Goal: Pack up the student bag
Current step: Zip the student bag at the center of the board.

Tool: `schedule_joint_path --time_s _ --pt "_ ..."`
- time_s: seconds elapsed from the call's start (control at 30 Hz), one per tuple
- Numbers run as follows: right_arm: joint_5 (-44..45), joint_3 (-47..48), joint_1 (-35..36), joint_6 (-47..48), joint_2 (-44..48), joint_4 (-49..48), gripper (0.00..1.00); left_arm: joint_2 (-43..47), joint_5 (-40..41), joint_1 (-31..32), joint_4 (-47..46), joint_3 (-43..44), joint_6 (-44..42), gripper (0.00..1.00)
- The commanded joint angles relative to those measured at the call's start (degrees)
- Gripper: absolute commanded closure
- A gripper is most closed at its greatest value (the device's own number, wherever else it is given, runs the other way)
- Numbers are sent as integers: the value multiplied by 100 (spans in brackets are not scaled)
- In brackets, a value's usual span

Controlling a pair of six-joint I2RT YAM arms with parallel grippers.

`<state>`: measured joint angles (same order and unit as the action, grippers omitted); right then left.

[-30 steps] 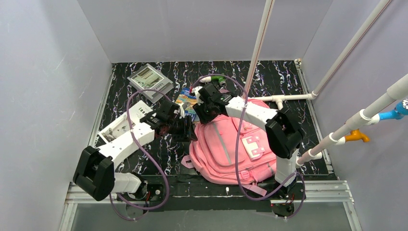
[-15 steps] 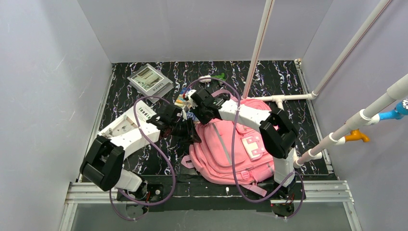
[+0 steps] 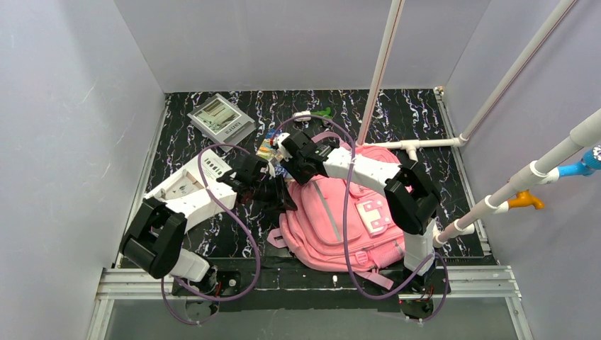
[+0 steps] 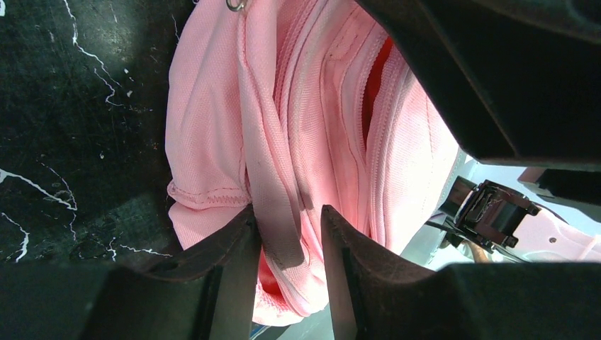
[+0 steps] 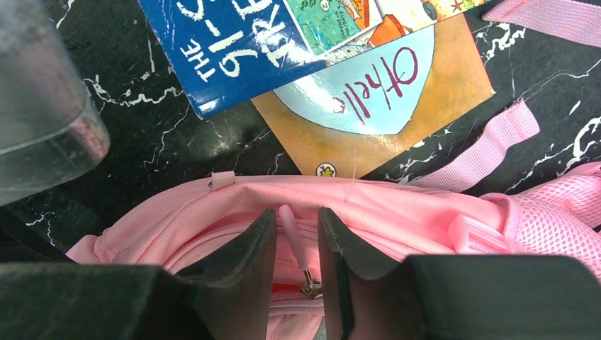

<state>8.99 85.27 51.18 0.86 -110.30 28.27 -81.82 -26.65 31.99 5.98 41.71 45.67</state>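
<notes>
Pink student bag [image 3: 319, 228] pinched in left tool [image 4: 290, 237]; right tool [image 5: 298, 237] ajar.

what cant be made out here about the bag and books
student bag contents: left wrist view, fabric hides all but a red sliver
blue book title: right wrist view, cut off by top edge
left gripper hold on strap: left wrist view, bunched fabric fills the gap

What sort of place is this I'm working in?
Likely a lab test cell for robot recording, not a classroom: plain pale walls box in a black marbled table, white pipe framing stands on the right, and the pink student bag lies staged on it.
</notes>
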Motion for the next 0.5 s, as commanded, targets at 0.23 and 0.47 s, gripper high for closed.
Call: schedule_joint_path --time_s 0.23,0.47 --pt "-172 -50 51 66 86 -110 93 -118 25 -38 -110 -153 -13 85" --pt "-417 -92 63 -187 402 -171 99 -241 115 -149 -207 -175 -9 100"
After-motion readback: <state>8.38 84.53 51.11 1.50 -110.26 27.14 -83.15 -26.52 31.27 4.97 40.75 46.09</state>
